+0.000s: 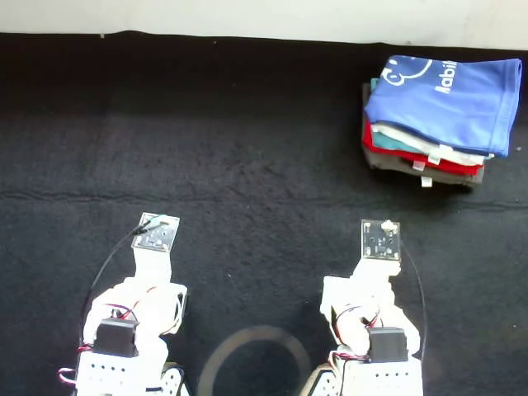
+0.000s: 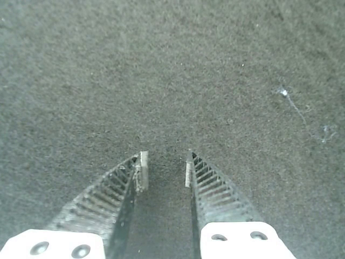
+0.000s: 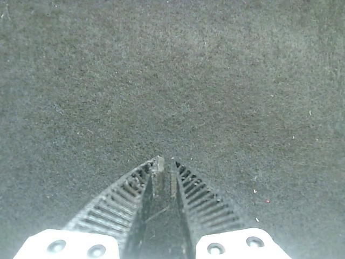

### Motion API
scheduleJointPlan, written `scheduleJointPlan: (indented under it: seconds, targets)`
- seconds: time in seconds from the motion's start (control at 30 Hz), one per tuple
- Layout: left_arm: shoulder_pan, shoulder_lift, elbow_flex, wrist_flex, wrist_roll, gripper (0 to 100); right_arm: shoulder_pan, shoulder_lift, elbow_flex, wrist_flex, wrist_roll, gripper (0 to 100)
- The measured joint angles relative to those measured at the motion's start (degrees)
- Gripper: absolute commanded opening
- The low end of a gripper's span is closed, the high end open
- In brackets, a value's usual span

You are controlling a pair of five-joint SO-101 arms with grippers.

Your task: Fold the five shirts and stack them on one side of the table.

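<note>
At the far right corner of the table, seen from the high view, a stack of folded shirts point(image 1: 441, 111) rests on the black cloth point(image 1: 206, 140), well apart from both arms. Count of layers, top to bottom: one blue shirt point(image 1: 450, 95), one white layer, one teal edge point(image 1: 386, 141), one red shirt point(image 1: 396, 157) and one dark grey shirt point(image 1: 388, 167), five in all, though the lower edges are thin and the count is a judgement. Every shirt in sight belongs to this one stack, so folding and stacking appear complete; at most, squaring the slightly offset edges might be left. Count of arms: two, one arm point(image 1: 153, 272) and the other arm point(image 1: 375, 280), side by side at the near edge, each folded low; the left arm is on the left in this view and the right arm on the right. The left gripper point(image 2: 164, 172) hangs over the cloth, slightly parted and holding nothing. The right gripper point(image 3: 165, 170) is nearly closed, with only a sliver between its tips, and likewise holds nothing.
</note>
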Motion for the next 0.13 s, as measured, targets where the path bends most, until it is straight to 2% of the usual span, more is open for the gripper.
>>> scheduleJointPlan:
  seconds: [0.13]
  targets:
    - [0.0, 0.0, 0.0, 0.0, 0.0, 13, 0.0, 0.0, 0.0, 0.0, 0.0, 3.6]
